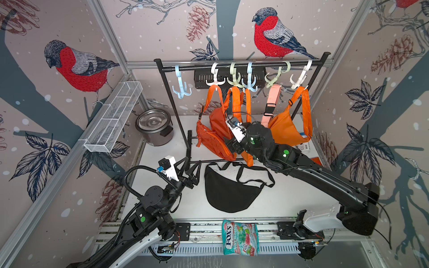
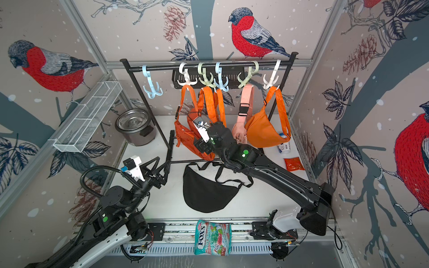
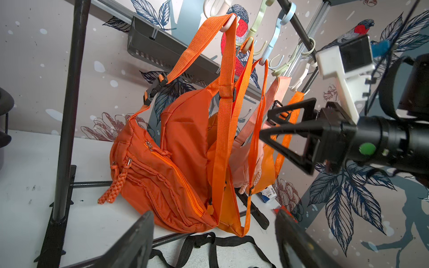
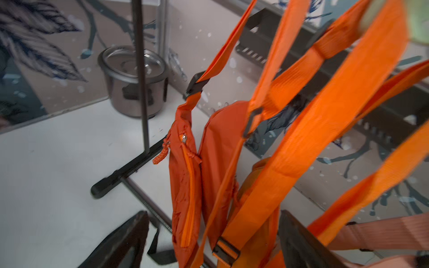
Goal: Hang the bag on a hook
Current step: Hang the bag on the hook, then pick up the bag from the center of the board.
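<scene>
A black bag (image 1: pixel 229 192) (image 2: pixel 206 192) lies flat on the white table in front of the rack (image 1: pixel 232 65), its strap (image 3: pixel 216 241) loose. Several orange bags (image 1: pixel 211 137) and a pink one (image 1: pixel 271 102) hang by their straps from hooks on the bar. A blue hook (image 1: pixel 181 89) at the left end holds nothing. My right gripper (image 1: pixel 227 142) (image 3: pixel 264 125) (image 4: pixel 212 239) is open among the hanging orange straps (image 4: pixel 325 120), gripping none. My left gripper (image 1: pixel 192 162) (image 3: pixel 213 243) is open, raised above the rack's left foot, just left of the black bag.
A steel pot (image 1: pixel 154 130) stands at the back left, beside the rack's left post. A white wire basket (image 1: pixel 113 116) is fixed to the left wall. A candy packet (image 1: pixel 240 237) lies on the front rail. A red packet (image 2: pixel 294 163) and a small tube (image 2: pixel 284 147) lie at the right.
</scene>
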`<action>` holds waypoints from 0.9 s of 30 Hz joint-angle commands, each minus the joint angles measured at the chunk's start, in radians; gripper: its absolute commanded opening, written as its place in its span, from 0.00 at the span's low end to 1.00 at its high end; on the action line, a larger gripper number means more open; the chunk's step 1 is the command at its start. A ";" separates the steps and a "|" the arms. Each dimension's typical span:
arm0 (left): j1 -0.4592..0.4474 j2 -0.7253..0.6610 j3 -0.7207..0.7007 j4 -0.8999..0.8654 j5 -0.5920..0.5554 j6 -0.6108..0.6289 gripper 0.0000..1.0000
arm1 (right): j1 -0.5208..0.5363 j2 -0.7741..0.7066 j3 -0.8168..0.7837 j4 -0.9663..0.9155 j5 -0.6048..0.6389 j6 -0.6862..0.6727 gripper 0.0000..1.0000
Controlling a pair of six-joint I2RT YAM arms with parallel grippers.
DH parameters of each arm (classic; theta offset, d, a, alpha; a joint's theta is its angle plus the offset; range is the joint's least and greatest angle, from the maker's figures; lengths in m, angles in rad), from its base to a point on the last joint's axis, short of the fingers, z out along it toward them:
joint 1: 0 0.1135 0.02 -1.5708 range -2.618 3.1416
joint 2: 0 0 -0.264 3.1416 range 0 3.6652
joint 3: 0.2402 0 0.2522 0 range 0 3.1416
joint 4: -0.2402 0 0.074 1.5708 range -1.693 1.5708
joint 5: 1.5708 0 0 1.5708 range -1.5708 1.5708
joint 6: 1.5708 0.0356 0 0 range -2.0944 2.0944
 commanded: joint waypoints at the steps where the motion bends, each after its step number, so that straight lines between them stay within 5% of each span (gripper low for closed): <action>1: 0.003 0.014 0.001 0.028 -0.001 0.001 0.81 | 0.058 -0.037 -0.098 -0.068 -0.044 0.045 0.88; 10: 0.003 0.074 -0.017 0.048 -0.042 -0.028 0.82 | 0.186 -0.080 -0.396 -0.083 -0.141 0.235 0.91; 18: 0.031 0.136 -0.005 -0.035 -0.135 -0.103 0.85 | 0.384 0.063 -0.427 -0.091 -0.096 0.344 0.93; 27: 0.254 0.240 -0.005 -0.064 0.140 -0.224 0.86 | 0.422 0.317 -0.373 -0.073 -0.084 0.378 0.80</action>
